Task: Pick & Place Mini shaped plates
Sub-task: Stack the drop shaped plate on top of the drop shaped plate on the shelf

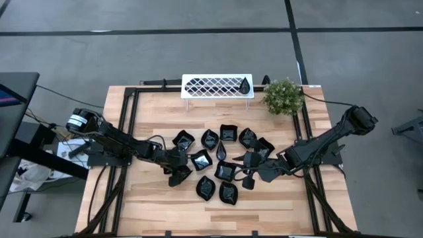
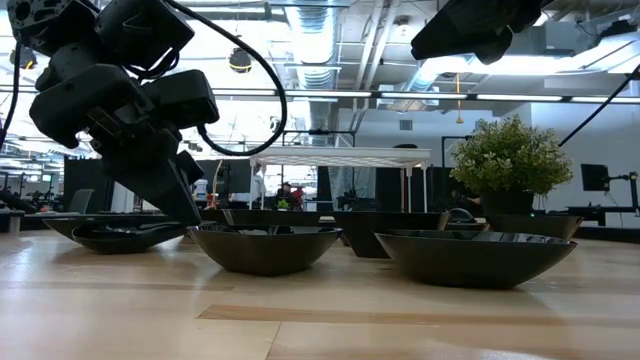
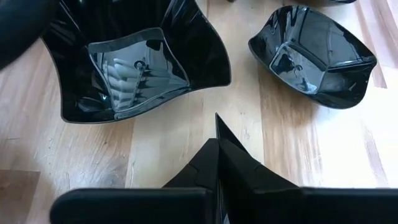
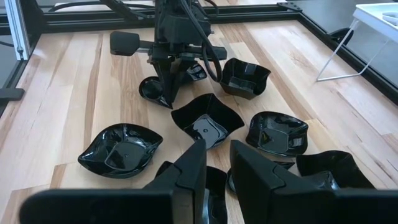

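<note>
1. Progress – early stage, by judgement: one teardrop plate [image 1: 245, 84] seated on the white lattice rack [image 1: 215, 86] at 12 o'clock on the table [image 1: 152, 211], toward the rack's 3 o'clock end.
2. Remaining work: roughly a dozen mini shaped plates [image 1: 225, 170] clustered at table centre, some touching or overlapping at the rims, none lifted.
3. Left gripper [image 1: 180, 175]: positioned at 8 o'clock of the cluster, tip down near the wood. Fingers pressed together along one seam in the left wrist view, with a black plate's thin rim pinched between them.
4. Right gripper [image 1: 250, 180]: positioned at 4 o'clock of the cluster, raised well over the plates. Fingers [image 4: 189, 168] parted by a narrow slot only, nothing seen clamped in it.
5. Materials: glossy black plates, hard and mirror-like, reflecting ceiling lights – likely slippery under a pinch, so a rim grip appears advisable.
6. Shapes:
   - square plate [image 3: 134, 65] with upswept pointed corners and a flat centre panel;
   - faceted dish [image 3: 311, 53] just beside it, apart;
   - leaf-shaped plate [image 4: 121, 149] with pointed ends.
7. Surroundings: pale planked wood surface, black frame rails, green potted plant [image 1: 283, 96] at 1 o'clock, beside the rack.
</note>
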